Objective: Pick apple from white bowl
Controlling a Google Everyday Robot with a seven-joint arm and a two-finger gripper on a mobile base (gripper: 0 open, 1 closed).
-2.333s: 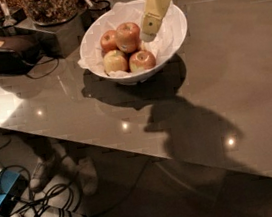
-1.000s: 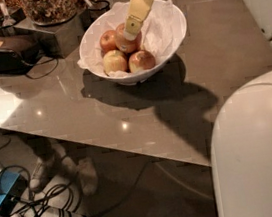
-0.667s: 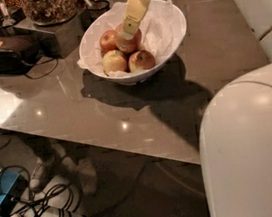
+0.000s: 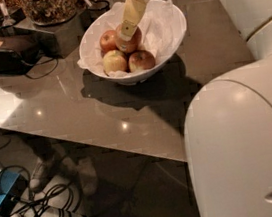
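The robot's white body is seen filling the right foreground. A grey table is noted, with the white bowl standing at its far side. The apple is found mid-bowl, behind two other apples. The gripper is seen at the apple's top; whether it is gripping cannot be told.

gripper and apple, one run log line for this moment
phase: pre-lift | gripper: down inside white bowl, at top of apple | apple: in bowl, not yet lifted | bowl: on table
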